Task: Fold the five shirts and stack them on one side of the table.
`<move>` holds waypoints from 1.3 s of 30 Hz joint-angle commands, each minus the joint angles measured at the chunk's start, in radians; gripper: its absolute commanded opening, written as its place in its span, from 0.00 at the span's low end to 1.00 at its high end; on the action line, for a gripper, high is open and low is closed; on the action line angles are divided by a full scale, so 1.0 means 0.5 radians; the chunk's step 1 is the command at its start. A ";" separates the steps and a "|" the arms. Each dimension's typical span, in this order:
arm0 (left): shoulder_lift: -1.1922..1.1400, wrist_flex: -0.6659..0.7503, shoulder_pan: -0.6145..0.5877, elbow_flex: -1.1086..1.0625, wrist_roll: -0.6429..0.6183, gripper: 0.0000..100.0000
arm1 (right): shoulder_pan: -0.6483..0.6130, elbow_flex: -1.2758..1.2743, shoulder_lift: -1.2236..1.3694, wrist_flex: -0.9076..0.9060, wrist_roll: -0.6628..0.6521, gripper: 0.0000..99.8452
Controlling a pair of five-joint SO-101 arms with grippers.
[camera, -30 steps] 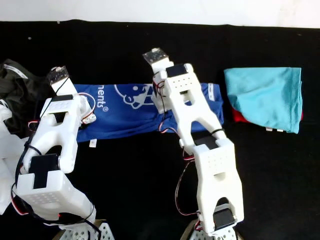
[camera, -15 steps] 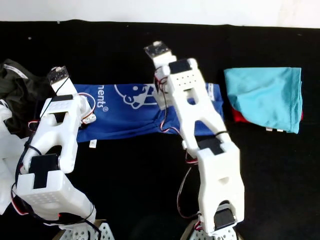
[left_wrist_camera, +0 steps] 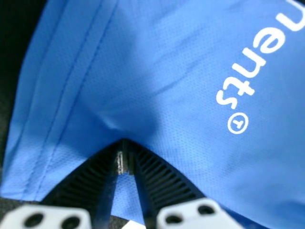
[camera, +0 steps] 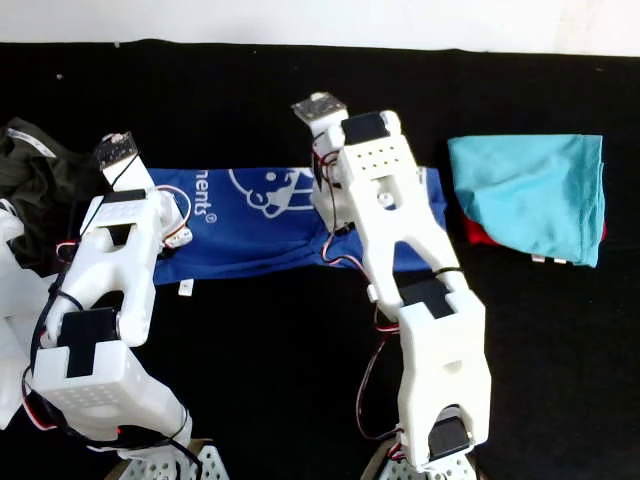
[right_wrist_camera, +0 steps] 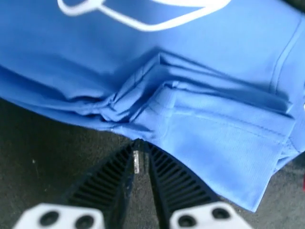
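Both arms stretch forward and bend down over the blue shirt (camera: 250, 225), which lies in a long band across the black table (camera: 260, 370). The left claw (left_wrist_camera: 121, 160) is clamped on fabric near one end. The right claw (right_wrist_camera: 137, 160) is pinched together on the bunched hem near the other. Well beyond the right claw's outer side, a folded teal shirt (camera: 530, 195) rests on a red shirt (camera: 478, 235).
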State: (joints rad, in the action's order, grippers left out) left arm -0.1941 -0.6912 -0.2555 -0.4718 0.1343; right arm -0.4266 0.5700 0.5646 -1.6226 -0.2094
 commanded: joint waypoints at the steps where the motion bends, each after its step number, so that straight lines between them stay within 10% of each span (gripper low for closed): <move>1: -0.011 0.006 0.020 0.044 0.000 0.01 | 0.017 0.032 0.038 0.127 -0.018 0.01; 24: -0.011 0.006 0.020 0.044 0.000 0.01 | -0.072 0.379 0.272 0.324 -0.006 0.01; 39: -0.011 0.006 0.020 0.044 0.000 0.01 | 0.450 0.637 0.272 0.020 -0.018 0.01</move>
State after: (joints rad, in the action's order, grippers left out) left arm -0.1941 -0.6912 -0.2555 -0.4718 0.1343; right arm -0.2624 0.8431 0.7656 -1.6226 -0.2094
